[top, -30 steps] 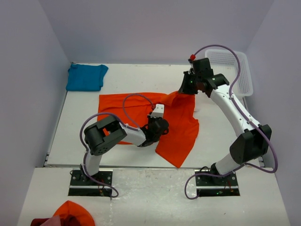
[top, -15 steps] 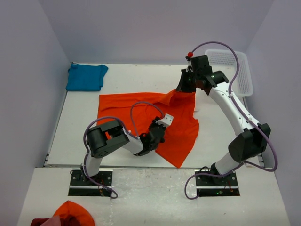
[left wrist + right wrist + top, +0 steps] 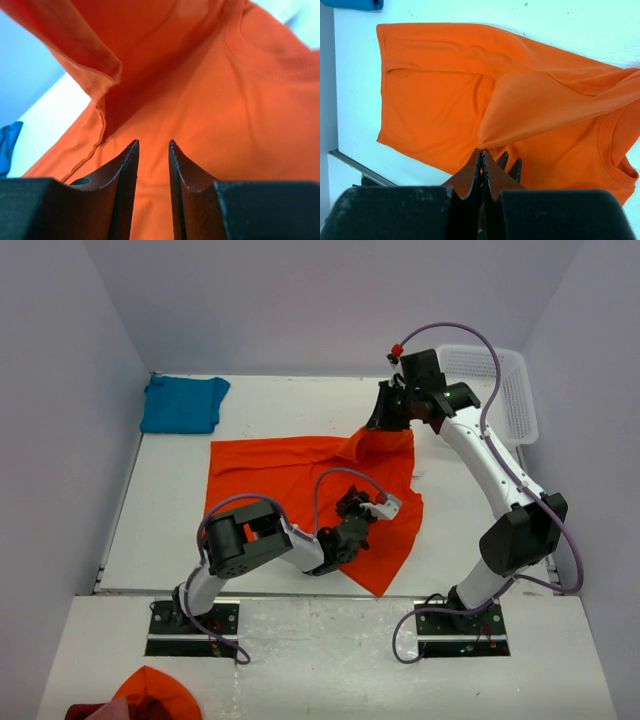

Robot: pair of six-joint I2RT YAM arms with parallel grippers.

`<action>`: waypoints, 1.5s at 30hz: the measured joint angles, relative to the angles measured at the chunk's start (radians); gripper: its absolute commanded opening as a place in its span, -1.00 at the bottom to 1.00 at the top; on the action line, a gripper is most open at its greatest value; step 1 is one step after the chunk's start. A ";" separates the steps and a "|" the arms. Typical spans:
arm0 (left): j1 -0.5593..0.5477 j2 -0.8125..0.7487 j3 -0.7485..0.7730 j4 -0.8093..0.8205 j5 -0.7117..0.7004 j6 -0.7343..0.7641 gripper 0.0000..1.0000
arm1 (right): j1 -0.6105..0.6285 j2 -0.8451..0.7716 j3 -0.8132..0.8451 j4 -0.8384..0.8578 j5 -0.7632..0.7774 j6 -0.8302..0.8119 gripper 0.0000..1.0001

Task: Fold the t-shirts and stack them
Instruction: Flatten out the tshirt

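- Below the table's near edge, at the left, a heap of orange and dark red cloth is cut off by the frame; what it is cannot be told.
- Left gripper sits low over the near-right part of the orange t-shirt. Its jaws stand a narrow way apart with nothing between them. Whether the tips touch the cloth cannot be told.
- The orange t-shirt lies spread across the middle of the table. Its near-right corner reaches almost to the near edge. The left arm hides part of it.
- Right gripper is closed tight on a fold at the shirt's far-right side and holds it lifted off the table. The cloth hangs from it in a ridge.
- The teal-blue t-shirt lies folded in the far-left corner, well apart from the orange one; both wrist views cut it off.
- A white basket stands at the far-right corner, partly hidden by the right arm.
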 measured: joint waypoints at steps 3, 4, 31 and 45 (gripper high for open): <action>-0.006 0.038 0.014 -0.003 -0.014 0.037 -0.35 | 0.000 0.001 0.000 0.000 0.000 -0.003 -1.00; -0.006 0.049 0.023 -0.005 -0.017 0.047 -0.34 | 0.000 0.002 0.000 -0.001 0.000 -0.003 -1.00; -0.005 0.232 0.278 -0.039 -0.165 0.240 -0.41 | 0.000 0.001 0.001 -0.038 0.004 -0.014 -1.00; -0.001 0.378 0.389 0.192 -0.284 0.534 -0.41 | 0.000 0.001 0.001 -0.056 0.027 -0.013 -1.00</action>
